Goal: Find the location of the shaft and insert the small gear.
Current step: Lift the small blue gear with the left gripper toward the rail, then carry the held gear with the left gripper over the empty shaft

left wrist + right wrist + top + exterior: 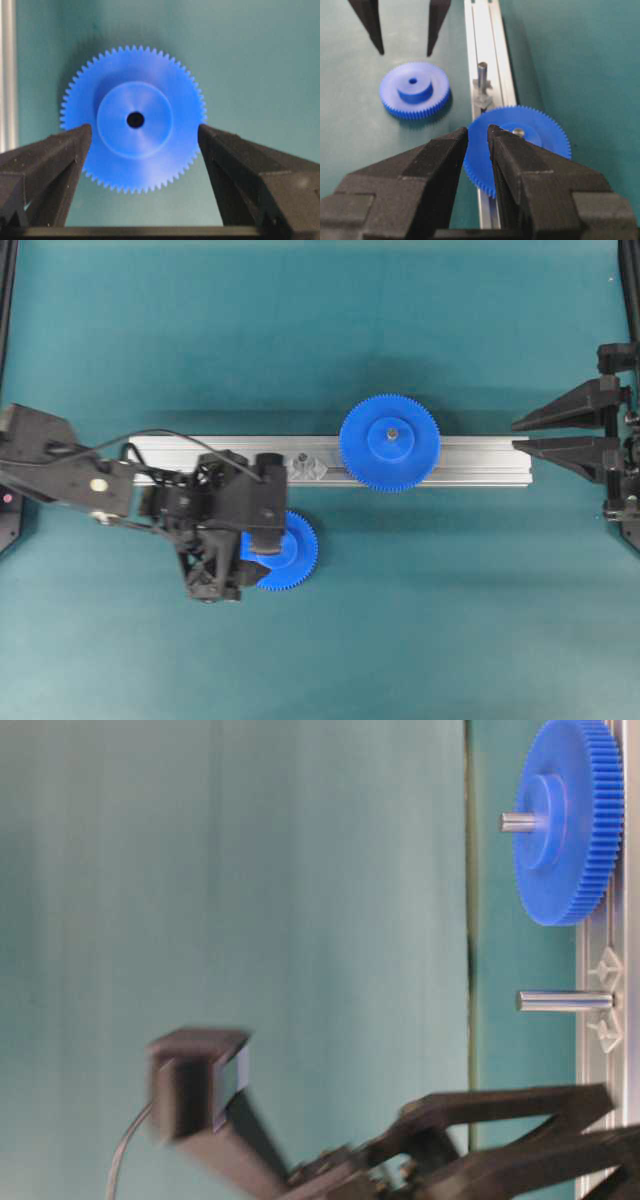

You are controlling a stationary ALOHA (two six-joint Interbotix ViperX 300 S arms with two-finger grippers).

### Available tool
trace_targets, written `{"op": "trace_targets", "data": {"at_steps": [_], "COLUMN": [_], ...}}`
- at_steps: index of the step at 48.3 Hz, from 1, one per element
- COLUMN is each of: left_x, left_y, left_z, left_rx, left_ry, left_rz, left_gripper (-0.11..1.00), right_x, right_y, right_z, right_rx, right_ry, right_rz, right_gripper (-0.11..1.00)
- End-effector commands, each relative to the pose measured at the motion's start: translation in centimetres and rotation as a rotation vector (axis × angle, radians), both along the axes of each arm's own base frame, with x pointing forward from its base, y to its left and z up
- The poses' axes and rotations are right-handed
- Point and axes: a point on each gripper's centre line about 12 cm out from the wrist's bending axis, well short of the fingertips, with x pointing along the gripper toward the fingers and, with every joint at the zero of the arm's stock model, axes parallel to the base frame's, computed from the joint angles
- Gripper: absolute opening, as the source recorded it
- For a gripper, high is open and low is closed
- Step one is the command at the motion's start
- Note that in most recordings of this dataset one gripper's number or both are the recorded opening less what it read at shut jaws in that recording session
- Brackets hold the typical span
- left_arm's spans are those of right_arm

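Left end effector (142, 145) hangs over the small gear (134, 119) with its jaws spread wide, one finger on each side of the toothed rim and neither clearly touching it. That gear lies flat on the green bench (450, 620), just beside the aluminium rail (470, 462). On the rail the shaft (482, 75) stands upright, between the small gear and the larger blue gear (389, 442). Right end effector (522, 432) waits at the rail's far end, fingers narrowly apart, holding nothing

Small gear (291, 551) beside rail (460, 461)
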Motion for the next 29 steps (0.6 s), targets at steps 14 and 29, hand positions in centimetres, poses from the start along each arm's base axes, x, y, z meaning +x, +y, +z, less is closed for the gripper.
{"op": "trace_targets", "data": {"at_steps": [14, 29], "left_x": [2.0, 2.6], "left_y": [-0.2, 0.4], "left_z": [-1.8, -2.3], "left_rx": [0.033, 0.053], "left_ry": [0.109, 0.145], "left_rz": [-0.013, -0.016], "left_gripper": [0.9, 0.91], "right_x": [-0.3, -0.4], "right_y": [0.0, 0.0], "right_z": [0.4, 0.6], "right_rx": [0.006, 0.01], "right_ry": [-0.006, -0.016], "right_rz": [-0.003, -0.002], "right_gripper": [0.37, 0.37]}}
